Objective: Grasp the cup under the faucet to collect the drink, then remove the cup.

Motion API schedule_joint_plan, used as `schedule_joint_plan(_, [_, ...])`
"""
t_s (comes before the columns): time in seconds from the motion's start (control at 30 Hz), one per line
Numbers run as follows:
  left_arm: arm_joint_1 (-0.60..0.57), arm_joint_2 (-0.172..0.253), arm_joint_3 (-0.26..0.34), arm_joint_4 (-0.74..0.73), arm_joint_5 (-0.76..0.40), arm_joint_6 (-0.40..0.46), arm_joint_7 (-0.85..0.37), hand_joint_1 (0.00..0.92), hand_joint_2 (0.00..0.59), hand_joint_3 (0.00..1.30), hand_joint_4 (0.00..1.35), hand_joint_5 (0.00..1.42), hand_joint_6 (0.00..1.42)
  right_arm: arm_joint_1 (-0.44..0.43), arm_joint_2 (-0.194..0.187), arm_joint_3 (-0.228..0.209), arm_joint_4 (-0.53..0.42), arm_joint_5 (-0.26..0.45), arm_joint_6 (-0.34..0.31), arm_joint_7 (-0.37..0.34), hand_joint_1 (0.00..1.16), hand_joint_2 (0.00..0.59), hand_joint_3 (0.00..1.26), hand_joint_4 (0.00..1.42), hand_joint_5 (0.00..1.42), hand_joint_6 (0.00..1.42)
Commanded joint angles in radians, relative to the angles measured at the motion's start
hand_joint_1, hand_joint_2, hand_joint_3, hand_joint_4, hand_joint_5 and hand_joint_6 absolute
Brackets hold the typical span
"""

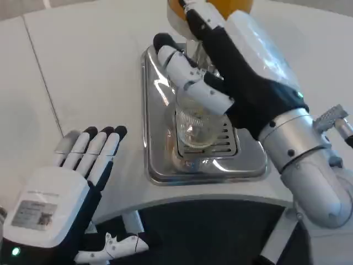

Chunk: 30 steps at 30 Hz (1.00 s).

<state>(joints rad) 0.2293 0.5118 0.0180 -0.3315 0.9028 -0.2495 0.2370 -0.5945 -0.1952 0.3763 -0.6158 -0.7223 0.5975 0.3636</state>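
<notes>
A white surface (pixel 83 72) fills most of the head view, smooth and matte, with a thin seam running diagonally down its left part and a curved front edge over a dark gap near the bottom. On it sits a shiny metal drip tray (pixel 160 165), rectangular with rounded corners, its slotted grille (pixel 226 141) at the centre. A clear glass cup (pixel 193 130) stands upright on that grille, roughly in the middle of the tray.

The right hand (pixel 231 77) reaches in from the right, its silver forearm (pixel 309 165) slanting across the tray's right side. Its fingers (pixel 187 72) are spread open above the cup, not touching it. Behind the hand, at the top edge, an orange-yellow body of a dispenser (pixel 237 5) shows.

The left hand (pixel 71 176) is held raised at the lower left, well apart from the tray, fingers (pixel 96 143) straight, side by side and released, holding nothing.
</notes>
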Motion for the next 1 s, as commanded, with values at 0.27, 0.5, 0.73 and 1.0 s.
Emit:
schedule_joint_plan(0.27, [-0.020, -0.019, -0.007, 0.019, -0.001, 0.012, 0.001, 0.000, 0.032, 0.00, 0.00, 0.00, 0.00, -0.023, -0.008, 0.100, 0.016, -0.161, -0.013, 0.158, 0.00, 0.518, 0.06, 0.00, 0.00, 0.05])
schedule_joint_plan(0.5, [-0.077, -0.037, -0.014, 0.059, 0.015, 0.048, 0.013, 0.000, 0.034, 0.00, 0.00, 0.00, 0.00, -0.050, 0.001, 0.084, 0.033, -0.175, -0.022, 0.188, 0.00, 0.526, 0.06, 0.00, 0.00, 0.05])
schedule_joint_plan(0.73, [-0.167, -0.053, -0.049, 0.118, 0.027, 0.080, 0.020, 0.000, 0.037, 0.00, 0.00, 0.00, 0.00, -0.064, 0.003, 0.074, 0.028, -0.189, -0.023, 0.212, 0.00, 0.533, 0.07, 0.00, 0.00, 0.05])
schedule_joint_plan(1.0, [-0.242, -0.070, -0.095, 0.164, 0.025, 0.103, 0.021, 0.000, 0.037, 0.00, 0.00, 0.00, 0.00, -0.067, 0.005, 0.055, 0.016, -0.212, -0.026, 0.251, 0.00, 0.534, 0.07, 0.00, 0.00, 0.05])
